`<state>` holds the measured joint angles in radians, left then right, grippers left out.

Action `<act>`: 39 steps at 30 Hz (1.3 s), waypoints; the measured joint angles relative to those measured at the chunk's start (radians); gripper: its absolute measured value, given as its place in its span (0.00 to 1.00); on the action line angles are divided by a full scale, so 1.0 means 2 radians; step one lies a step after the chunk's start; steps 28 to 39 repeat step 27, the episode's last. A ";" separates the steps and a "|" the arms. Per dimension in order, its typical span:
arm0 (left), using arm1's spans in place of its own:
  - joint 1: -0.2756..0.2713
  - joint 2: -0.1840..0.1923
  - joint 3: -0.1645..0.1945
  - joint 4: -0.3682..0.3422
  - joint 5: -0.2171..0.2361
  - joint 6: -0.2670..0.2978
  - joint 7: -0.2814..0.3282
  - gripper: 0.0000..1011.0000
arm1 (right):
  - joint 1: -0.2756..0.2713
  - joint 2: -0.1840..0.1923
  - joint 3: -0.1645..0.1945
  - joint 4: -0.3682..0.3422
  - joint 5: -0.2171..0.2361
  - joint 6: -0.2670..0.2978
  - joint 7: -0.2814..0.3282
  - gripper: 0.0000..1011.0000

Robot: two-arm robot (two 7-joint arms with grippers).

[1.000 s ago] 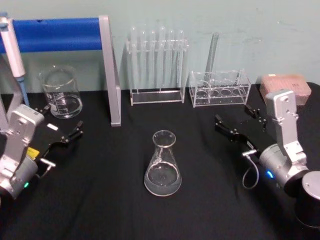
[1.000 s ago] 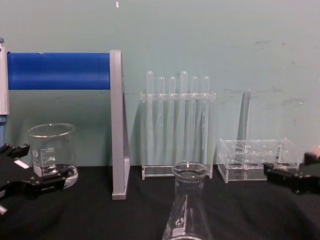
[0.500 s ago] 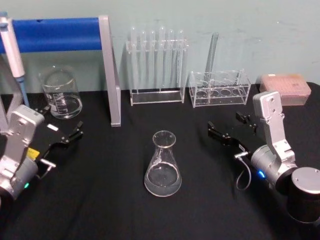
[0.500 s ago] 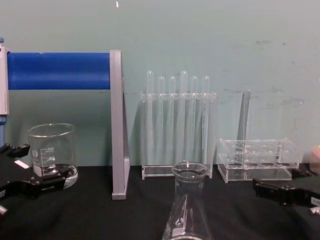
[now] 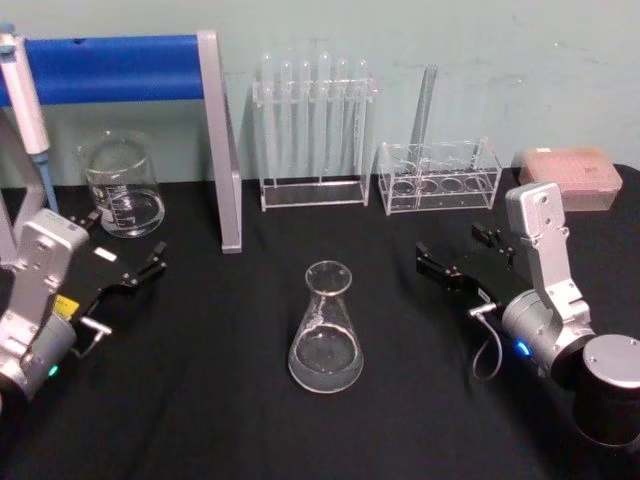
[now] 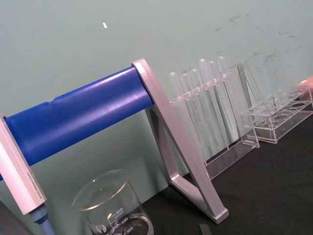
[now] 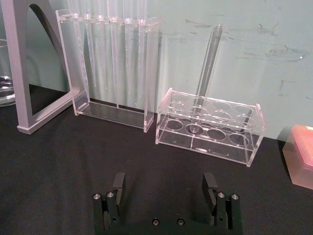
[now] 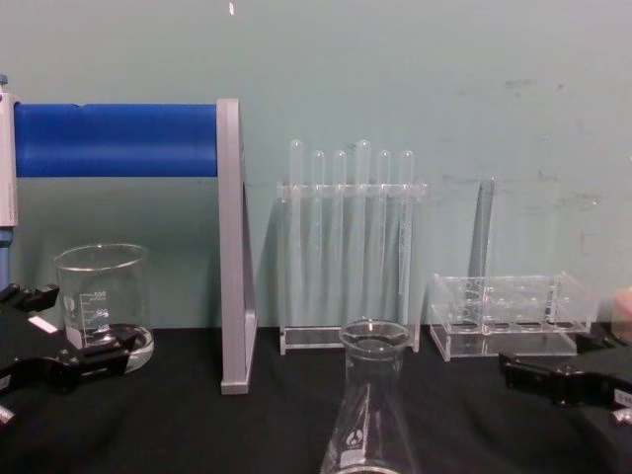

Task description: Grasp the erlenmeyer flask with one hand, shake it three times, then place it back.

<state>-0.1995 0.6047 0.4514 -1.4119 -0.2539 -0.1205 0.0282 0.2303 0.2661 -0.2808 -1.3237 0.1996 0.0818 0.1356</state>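
Your erlenmeyer flask [image 5: 326,328] is standing upright near the middle of the black counter [image 5: 230,400], untouched. Your right hand [image 5: 462,258] is hovering to its right, well apart, jaws spread wide. Your left hand [image 5: 125,251] is sitting open at the left, near the beaker [image 5: 122,186]. A pale green wall [image 8: 395,79] is running behind the test-tube racks [image 5: 315,130].

The glass beaker [image 8: 102,298] at the left of the chest view carries white graduation marks topped by a number that looks like 500. In the left wrist view its scale [image 6: 119,223] shows figures like 400 and 300. The erlenmeyer flask [image 8: 367,410] bears a small white mark, too small to read.
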 joint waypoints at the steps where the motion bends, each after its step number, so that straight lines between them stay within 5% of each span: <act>1: 0.000 0.000 0.000 0.000 0.000 0.000 0.000 0.99 | 0.000 0.000 0.000 0.000 0.000 0.000 0.000 0.99; 39: 0.000 0.000 0.000 0.000 0.000 0.000 0.000 0.99 | 0.000 0.000 -0.001 -0.001 0.000 -0.002 -0.002 0.99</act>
